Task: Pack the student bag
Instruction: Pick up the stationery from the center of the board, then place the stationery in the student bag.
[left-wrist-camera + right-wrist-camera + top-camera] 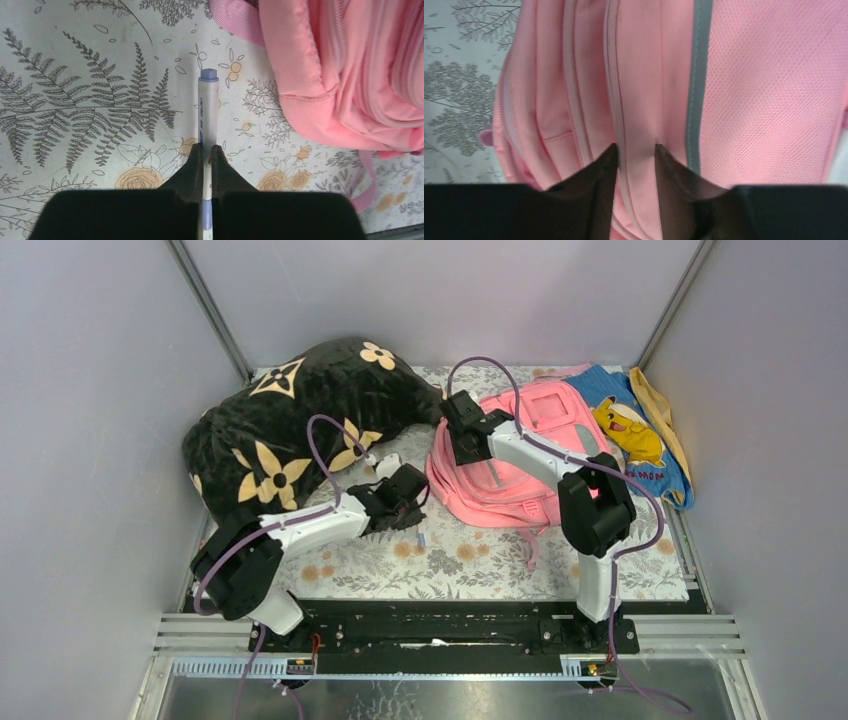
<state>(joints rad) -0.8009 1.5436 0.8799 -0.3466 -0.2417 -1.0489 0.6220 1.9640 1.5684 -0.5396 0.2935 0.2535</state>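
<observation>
the pink backpack (pixel 520 455) lies flat on the floral table cover (pixel 450 560), right of the middle towards the back, its straps trailing toward the near edge. behind it on the right lies a blue cloth with a yellow cartoon figure (pixel 625 425); a black pillow with tan flowers (pixel 290 430) fills the left back corner, close against the bag's left side. the left gripper (pixel 207 150) is clenched on a white pen (pixel 206 115) with a lavender cap, the pen pointing away from the wrist over the table cover, near the backpack's rounded edge but apart from it. the right gripper (pixel 635 150) is down on the backpack's left part, its fingers partly spread on either side of a band of pink fabric beside a zip seam; whether they actually pinch that band cannot be told.
</observation>
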